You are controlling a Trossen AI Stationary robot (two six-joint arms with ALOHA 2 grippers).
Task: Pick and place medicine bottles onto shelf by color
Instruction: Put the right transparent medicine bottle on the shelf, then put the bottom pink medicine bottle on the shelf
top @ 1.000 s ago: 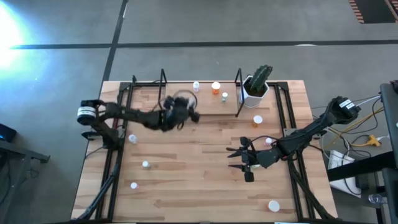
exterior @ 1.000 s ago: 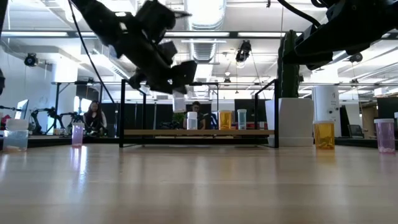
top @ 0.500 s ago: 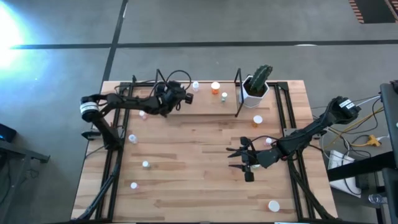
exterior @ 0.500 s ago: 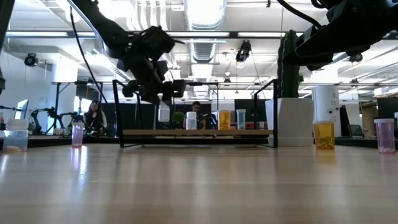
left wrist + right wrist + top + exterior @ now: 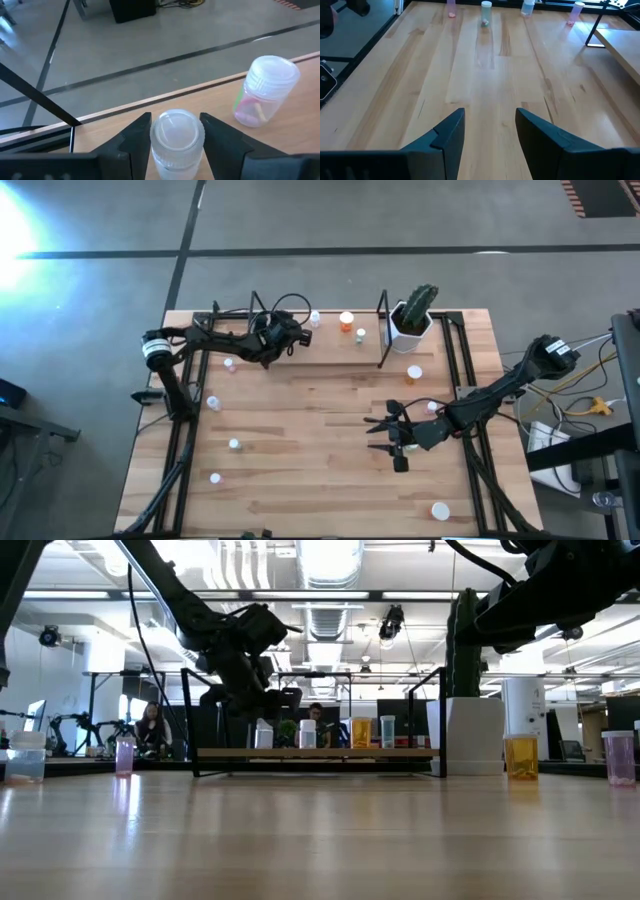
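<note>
- The left claw [image 5: 293, 338] hangs over the left end of the shelf [image 5: 335, 352], its two fingers [image 5: 131, 142] bracketing a clear, white-capped bottle [image 5: 175, 137].
- Seen from the left wrist, the bottle sits between the fingers with its base hidden; whether they are pinching it or have just let go cannot be told.
- In the low view the same bottle [image 5: 264, 736] appears to stand upright on the shelf board, beside the bottles already placed there.
- A pink-and-green bottle [image 5: 264, 92] stands just beside it, apart from the fingers.
- An orange bottle [image 5: 347, 321] and a smaller one [image 5: 361, 335] stand further along the shelf, near the potted cactus [image 5: 413, 313].
- To do this step well, the release likely needs to be gentle: spread the fingers evenly, then lift straight away, so neither this bottle nor its neighbour is tipped.
- The right claw [image 5: 380, 433] waits low over the middle of the bench [image 5: 300, 470], fingers spread and holding nothing.
- Several bottles remain scattered on the bench, among them one [image 5: 234, 444] near the left rail.
</note>
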